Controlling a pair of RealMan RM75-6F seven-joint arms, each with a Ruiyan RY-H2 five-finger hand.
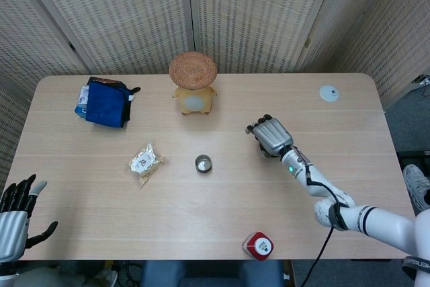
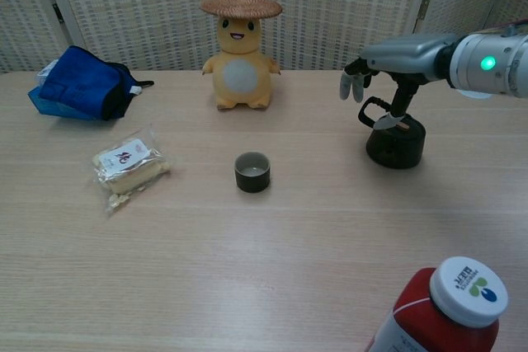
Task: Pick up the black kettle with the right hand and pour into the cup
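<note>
The kettle (image 2: 396,142) stands upright on the table (image 2: 272,245), right of centre, with its handle on the side facing the cup (image 2: 252,171). The cup sits near the table's middle, well apart from the kettle.

The right hand (image 2: 388,63) hovers palm-down directly above the kettle. Its fingers (image 2: 355,84) are spread and hang beyond the handle; the thumb points down at the lid. It holds nothing. From overhead, the hand (image 1: 269,134) covers nearly all of the kettle.

The left hand (image 1: 17,210) hovers at the near left table corner, fingers apart and empty.

Behind the cup stands a yellow toy (image 2: 241,51) wearing a straw hat. A blue bag (image 2: 82,84) lies far left, a snack packet (image 2: 128,162) left of the cup, and a red bottle (image 2: 445,311) at the near edge.
</note>
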